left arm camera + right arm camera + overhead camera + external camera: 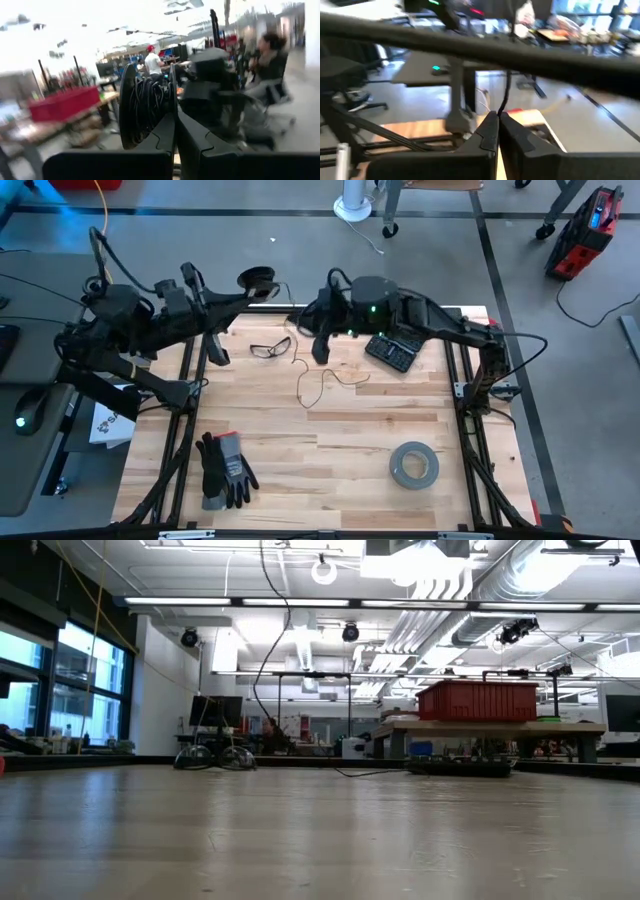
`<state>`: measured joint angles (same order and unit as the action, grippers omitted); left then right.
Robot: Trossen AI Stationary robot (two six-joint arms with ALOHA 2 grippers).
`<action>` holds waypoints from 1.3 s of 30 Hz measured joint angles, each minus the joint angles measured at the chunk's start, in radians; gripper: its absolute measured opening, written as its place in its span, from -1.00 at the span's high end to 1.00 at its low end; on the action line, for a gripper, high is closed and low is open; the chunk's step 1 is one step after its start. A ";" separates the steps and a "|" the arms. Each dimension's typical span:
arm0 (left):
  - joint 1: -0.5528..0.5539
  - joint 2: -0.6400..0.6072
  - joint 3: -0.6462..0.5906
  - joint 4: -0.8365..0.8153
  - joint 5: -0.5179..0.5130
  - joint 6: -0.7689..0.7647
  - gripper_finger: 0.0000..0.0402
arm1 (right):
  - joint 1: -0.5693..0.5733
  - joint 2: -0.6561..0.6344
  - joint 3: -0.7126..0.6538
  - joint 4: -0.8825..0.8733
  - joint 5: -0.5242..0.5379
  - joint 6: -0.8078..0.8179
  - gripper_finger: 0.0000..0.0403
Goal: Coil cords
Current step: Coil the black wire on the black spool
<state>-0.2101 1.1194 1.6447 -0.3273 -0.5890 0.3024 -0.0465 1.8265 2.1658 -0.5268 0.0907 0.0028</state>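
The small round black spool [145, 105], with dark cord wound on it, hangs high above the table's far edge [257, 279], and my left gripper [175, 125] is shut on it. The thin dark cord [320, 380] lies in loose curls on the wooden table and rises toward my right gripper [498, 116], which is shut on it just right of the spool [298, 318]. Neither gripper shows in the low view. My left gripper pinches the rim of one spool flange [171, 100] between its two fingers. The fingers come about level from the table's left. The spool is lifted clear, its flanges standing on edge. My right gripper pinches the thin cord [502, 107] between its two fingertips, coming about level from the table's right. A single strand runs on beyond the fingers [508, 82]. Which way it leads from there, I cannot tell.
Safety glasses [270, 347] and a black bit case [392, 352] lie on the table's far part. A grey tape roll [413, 465] lies near right and dark gloves [225, 470] near left. People sit in the room beyond.
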 joint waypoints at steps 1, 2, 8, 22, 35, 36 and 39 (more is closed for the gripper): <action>0.007 0.002 0.000 0.005 0.004 -0.063 0.98 | 0.013 0.009 0.000 0.023 -0.003 -0.004 0.99; 0.015 0.007 0.000 0.014 0.012 -0.129 0.98 | 0.024 0.018 0.000 0.056 -0.005 -0.008 0.99; 0.057 0.018 0.000 0.090 0.124 -0.578 0.98 | 0.072 0.059 0.000 0.223 -0.006 -0.036 1.00; 0.094 0.048 0.000 0.174 0.299 -1.285 0.98 | 0.080 0.116 0.001 0.517 -0.018 -0.072 1.00; 0.094 0.072 0.000 0.192 0.353 -1.406 0.98 | 0.071 0.127 0.000 0.662 -0.007 -0.127 1.00; 0.094 0.072 0.000 0.194 0.363 -1.419 0.98 | 0.068 0.127 0.000 0.673 -0.004 -0.128 1.00; 0.094 0.071 0.000 0.192 0.415 -1.474 0.98 | 0.056 0.127 0.000 0.693 0.008 -0.145 1.00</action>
<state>-0.1158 1.1908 1.6447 -0.1354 -0.1742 -1.1721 0.0092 1.9533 2.1658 0.1665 0.0991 -0.1425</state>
